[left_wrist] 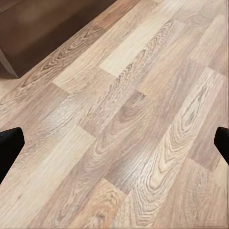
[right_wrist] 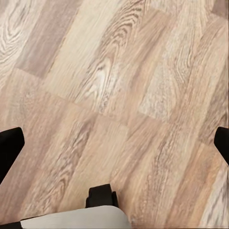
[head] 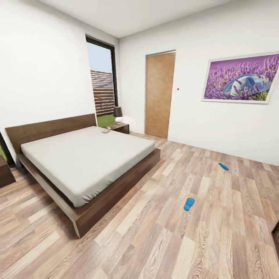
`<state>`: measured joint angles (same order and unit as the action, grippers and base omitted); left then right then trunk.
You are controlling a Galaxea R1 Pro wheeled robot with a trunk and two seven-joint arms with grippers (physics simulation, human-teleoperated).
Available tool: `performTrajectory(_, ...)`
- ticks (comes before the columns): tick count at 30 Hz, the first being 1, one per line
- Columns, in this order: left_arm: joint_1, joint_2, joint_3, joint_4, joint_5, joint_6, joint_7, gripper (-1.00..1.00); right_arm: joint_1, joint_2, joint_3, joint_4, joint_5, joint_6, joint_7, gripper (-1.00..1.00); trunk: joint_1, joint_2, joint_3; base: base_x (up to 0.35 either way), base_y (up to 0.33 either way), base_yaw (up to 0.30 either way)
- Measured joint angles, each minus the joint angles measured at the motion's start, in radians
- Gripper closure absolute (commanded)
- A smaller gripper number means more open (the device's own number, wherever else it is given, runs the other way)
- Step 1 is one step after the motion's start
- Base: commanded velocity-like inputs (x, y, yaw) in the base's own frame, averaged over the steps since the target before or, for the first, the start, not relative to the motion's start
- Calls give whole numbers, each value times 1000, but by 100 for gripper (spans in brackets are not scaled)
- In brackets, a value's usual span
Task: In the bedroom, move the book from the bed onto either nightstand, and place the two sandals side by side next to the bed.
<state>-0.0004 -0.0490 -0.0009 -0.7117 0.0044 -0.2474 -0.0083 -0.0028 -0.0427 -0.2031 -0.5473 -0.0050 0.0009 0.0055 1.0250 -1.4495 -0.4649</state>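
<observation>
The robot stood in the bedroom, well back from the bed [head: 89,162], with no task item yet in reach. The book [head: 105,131], a small pale speck at this range, lay on the far corner of the mattress, close to the far nightstand [head: 117,127], which carried a dark-shaded lamp [head: 118,114]. A 2nd nightstand [head: 5,174] showed at the left edge, by the headboard. The 2 sandals lay on the open floor [head: 162,232] to the right of the bed, well apart from each other: the nearer sandal [head: 188,204] near the bed's foot and the farther sandal [head: 223,166] toward the right wall.

The left hand [left_wrist: 114,143] was held apart, its dark fingertips at opposite edges of its view, over bare planks with the bed frame's dark corner just beyond. The right hand [right_wrist: 114,143] was likewise spread wide and held nothing.

In my judgement the step in hand was the approach. It would be done well by driving close to 1 chosen item before reaching, and by coming down flat on the thin sandal.

The mattress was plain, off-white and smooth; the frame was dark matt wood, low and square-edged. The floor was grained wood plank in mixed pale and brown tones. The sandals were flat and bright blue.
</observation>
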Motion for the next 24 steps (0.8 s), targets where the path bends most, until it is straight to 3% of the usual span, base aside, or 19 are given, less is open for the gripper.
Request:
performTrajectory(13, 0, 1, 2, 4, 3, 0, 2, -100, 0, -1, -30, 1, -6, 0, -1, -100, 0, 0, 8, 0, 0, -285)
performTrajectory(19, 0, 7, 5, 5, 2, -2, 3, -100, 0, -1, -78, 2, -63, -1, 0, -100, 0, 0, 12, 0, 0, -286)
performTrajectory(24, 0, 7, 2, 4, -4, -5, 2, -100, 0, 0, -90, 2, -90, -1, 0, -100, 0, 0, 15, 0, 0, -286)
